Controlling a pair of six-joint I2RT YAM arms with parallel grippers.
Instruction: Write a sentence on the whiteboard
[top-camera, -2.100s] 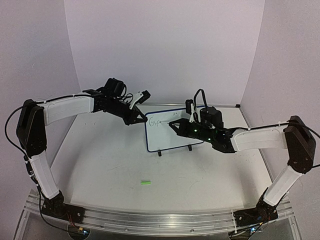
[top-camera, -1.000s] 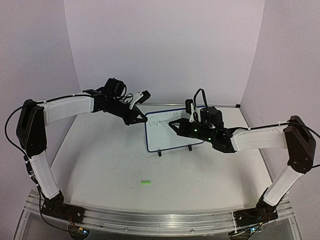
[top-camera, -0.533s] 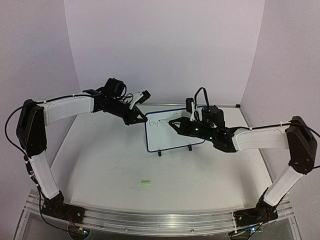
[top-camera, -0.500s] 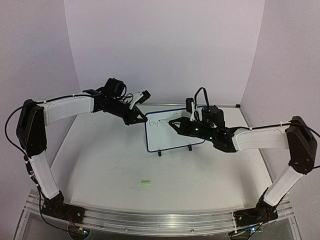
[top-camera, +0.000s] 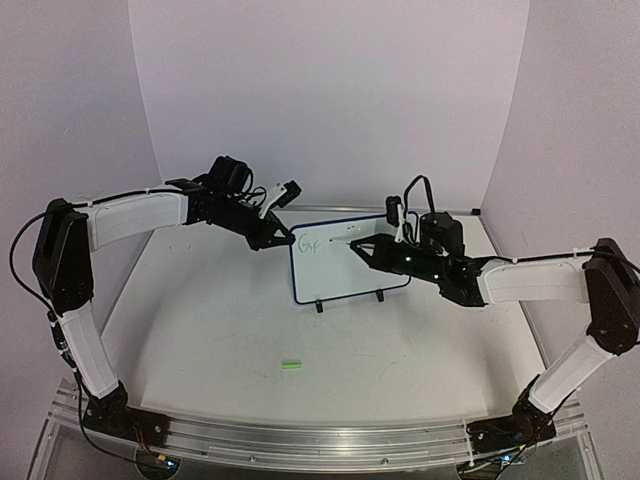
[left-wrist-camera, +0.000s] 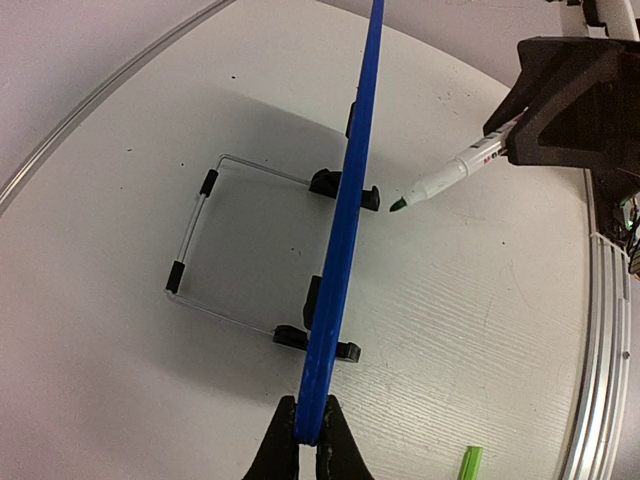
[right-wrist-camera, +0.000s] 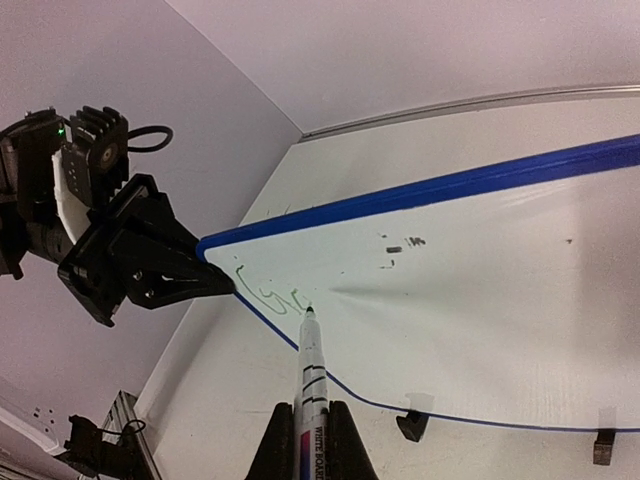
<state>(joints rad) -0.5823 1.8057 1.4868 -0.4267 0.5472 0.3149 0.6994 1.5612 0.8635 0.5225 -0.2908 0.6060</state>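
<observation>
since the earlier frames your right arm has slid rightward along the whiteboard (top-camera: 345, 275), carrying the pen tip a little way along the first line; your left arm has not shifted. left arm: elbow raised, forearm reaching across to the board's upper left corner, left gripper (top-camera: 279, 238) clenched on the blue rim — the left wrist view shows both fingers pinching that edge. right arm: stretched low from the right, right gripper (right-wrist-camera: 310, 440) grasping a marker (right-wrist-camera: 307, 375), whose tip hovers just off the white face just after the green strokes. the sentence (right-wrist-camera: 266, 294) is only begun — a couple of letters near the board's top left. the whiteboard stands at the far middle of the table (top-camera: 200, 320). count: two arms, one board on two black feet (top-camera: 319, 307), one marker, one green cap (top-camera: 291, 366) lying well apart on the near side.
</observation>
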